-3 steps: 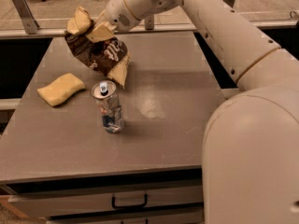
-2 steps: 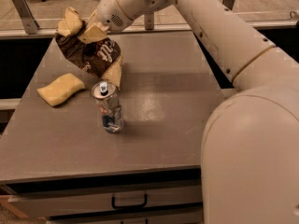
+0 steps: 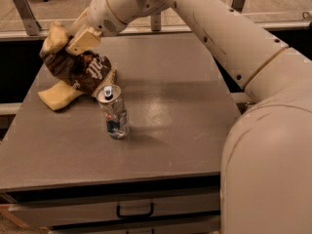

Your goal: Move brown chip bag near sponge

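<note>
My gripper is opening at the top of the brown chip bag, a crumpled dark brown foil bag with white lettering and tan edges. It is letting go of the bag over the left part of the grey table. The bag hangs just above and partly in front of the pale yellow sponge, which lies near the table's left edge. The sponge's right part is hidden behind the bag.
A silver drink can stands upright just right of and in front of the bag, close to its lower corner. The table has a front drawer with a dark handle. My arm spans the right side.
My gripper has carried the bag to the left, from above the can's far side to over the sponge. The can and sponge have not moved.
</note>
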Controlling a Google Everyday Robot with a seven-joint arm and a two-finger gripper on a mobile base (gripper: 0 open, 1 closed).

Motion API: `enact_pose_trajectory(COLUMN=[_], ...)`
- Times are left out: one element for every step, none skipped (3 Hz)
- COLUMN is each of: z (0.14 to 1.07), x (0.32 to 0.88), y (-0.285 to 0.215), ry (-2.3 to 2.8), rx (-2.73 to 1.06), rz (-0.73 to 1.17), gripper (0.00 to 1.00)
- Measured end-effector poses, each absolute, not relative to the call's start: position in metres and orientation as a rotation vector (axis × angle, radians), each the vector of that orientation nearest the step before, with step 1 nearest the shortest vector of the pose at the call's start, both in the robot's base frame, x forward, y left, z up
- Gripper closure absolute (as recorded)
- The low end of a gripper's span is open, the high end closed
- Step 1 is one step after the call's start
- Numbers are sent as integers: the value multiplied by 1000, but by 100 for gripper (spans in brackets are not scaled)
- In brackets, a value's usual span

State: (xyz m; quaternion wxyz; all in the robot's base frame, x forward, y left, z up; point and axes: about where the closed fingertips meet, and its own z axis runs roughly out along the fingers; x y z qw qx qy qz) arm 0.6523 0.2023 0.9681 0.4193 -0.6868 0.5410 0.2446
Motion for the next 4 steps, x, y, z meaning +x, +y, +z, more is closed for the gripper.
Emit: enact_pose_trajectory(z=[967, 974, 996, 1018], x=[651, 670, 707, 737], y=[203, 180, 115, 31], ry=[1338, 1347, 1423, 1543], rx=[-1717, -1610, -1428, -1217], rz=[515, 481, 394, 220], gripper=[0, 0, 0, 0])
